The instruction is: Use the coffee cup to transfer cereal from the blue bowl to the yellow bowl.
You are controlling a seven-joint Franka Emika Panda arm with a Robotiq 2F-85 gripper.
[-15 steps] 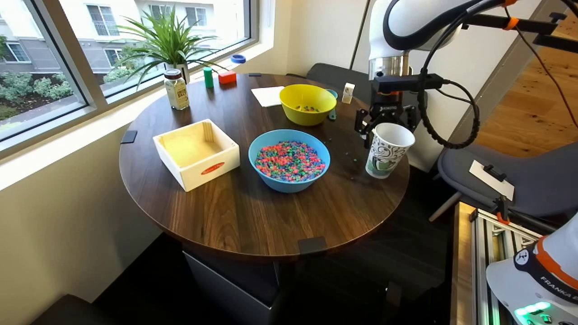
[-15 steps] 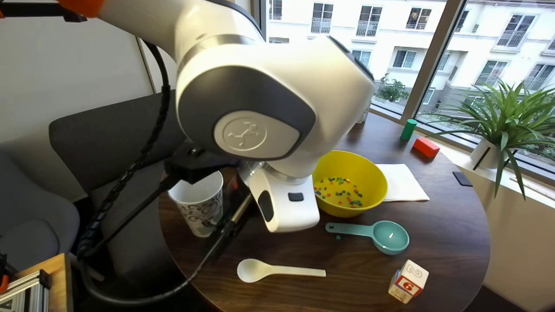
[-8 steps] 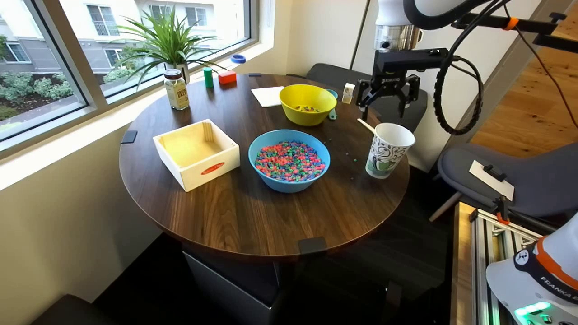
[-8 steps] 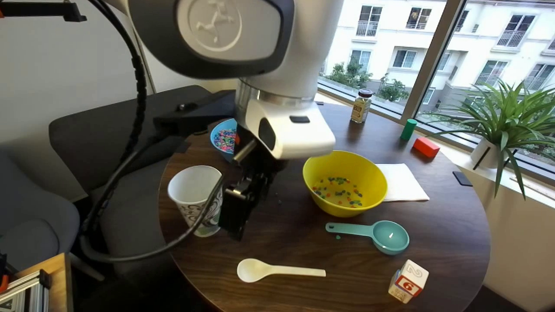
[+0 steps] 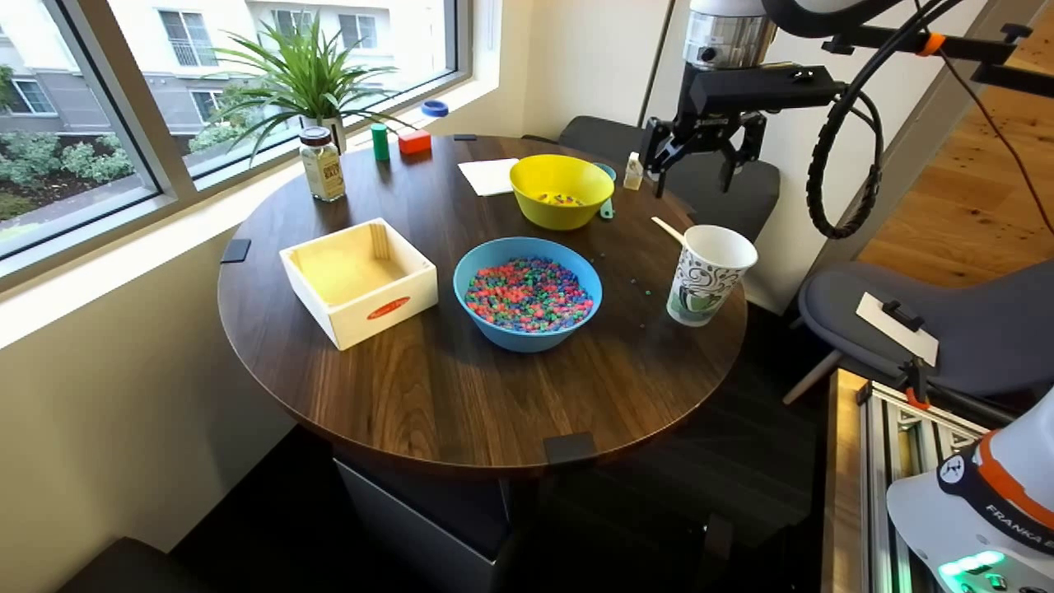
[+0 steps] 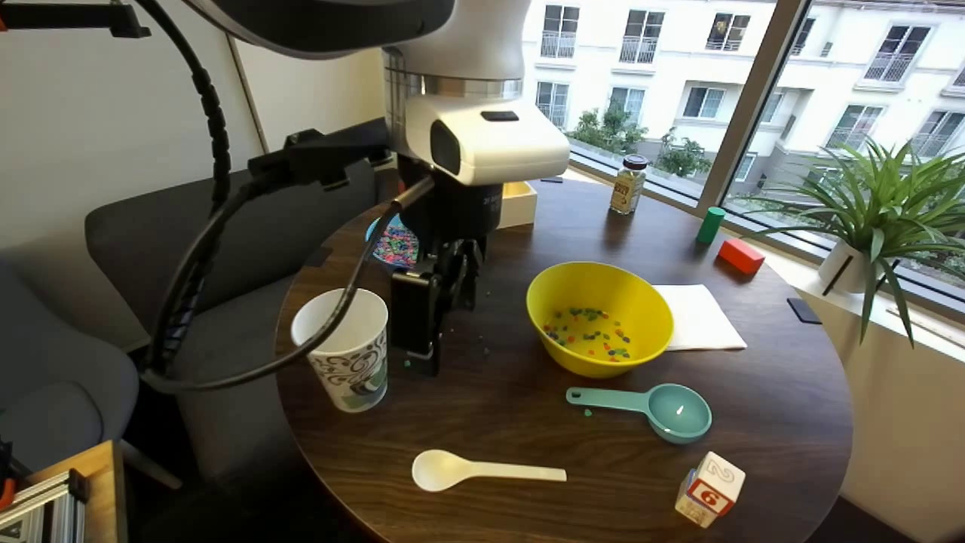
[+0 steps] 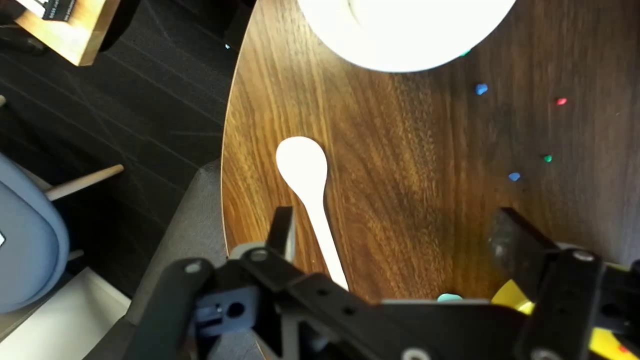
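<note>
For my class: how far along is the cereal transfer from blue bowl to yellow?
Perhaps partly done: a little cereal lies in the yellow bowl. In hand: nothing; the open gripper hangs empty, clear of the standing coffee cup. Left: seemingly most of it, as the blue bowl holds far more cereal.

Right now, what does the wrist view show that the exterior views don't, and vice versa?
Wrist view only: no extra object I can confirm, just the downward look through the open gripper, framing the handle of the spoon.
Exterior views only: blue bowl with cereal, wooden box, jar, plant, white sheet, numbered block.
Both: gripper, spoon, cup, yellow bowl, loose pieces on the table.
</note>
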